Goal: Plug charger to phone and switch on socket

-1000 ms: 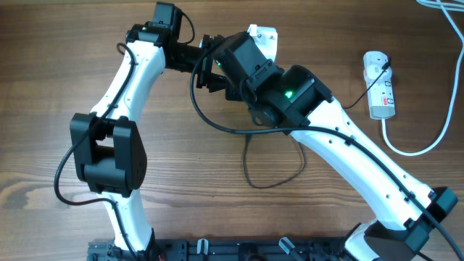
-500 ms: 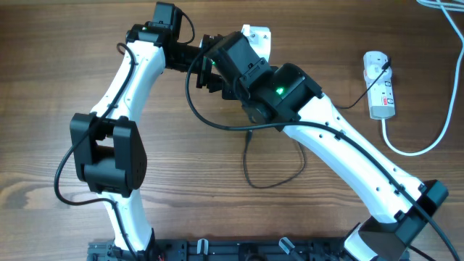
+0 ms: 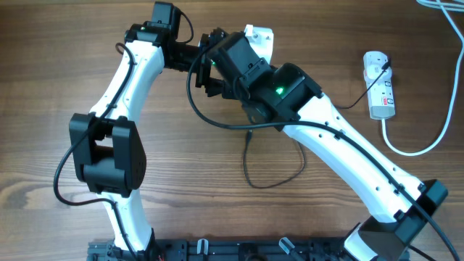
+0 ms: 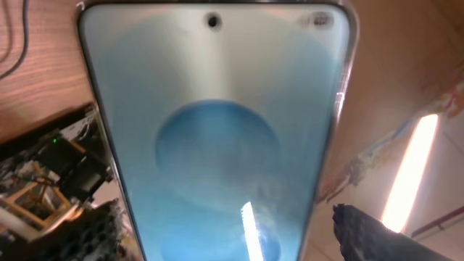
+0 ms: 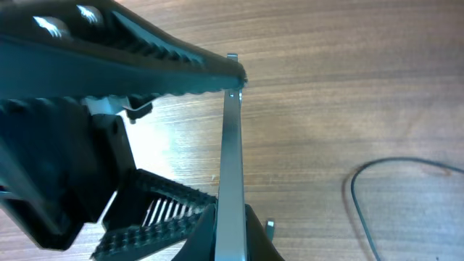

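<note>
L wrist view: phone [image 4: 217,145] fills frame. Glossy glass, rounded corners, thin metal rim. Screen pale blue w/ darker blue disc; lamp glare streak low on it. Long axis runs up-down in pic, camera-hole end at top, away from the wrist. Held up off the table [image 4: 43,65], brown wood grain at upper L. Left pincer [image 4: 235,228] open around the phone's lower part, knobbly black fingers [image 4: 109,228] at both lower corners.

R wrist view: phone seen edge-on, a thin silvery strip running up-down. Ribbed black rubber pad touches its top end, another ribbed pad low L beside it. Thin black charger [image 5: 362,210] cable curves on the wood at R.

Overhead: both arms meet at far-middle of table. Right pincer [image 3: 214,72] tucked under its wrist block, fingers hidden; can't tell if apart or together. Charger loops loose on the table below the arms; its plug end sits at the socket [image 3: 380,87], far R. Socket is white plastic, oblong, long axis roughly near-far. Thick white lead [image 3: 428,145] curls off its near end.
</note>
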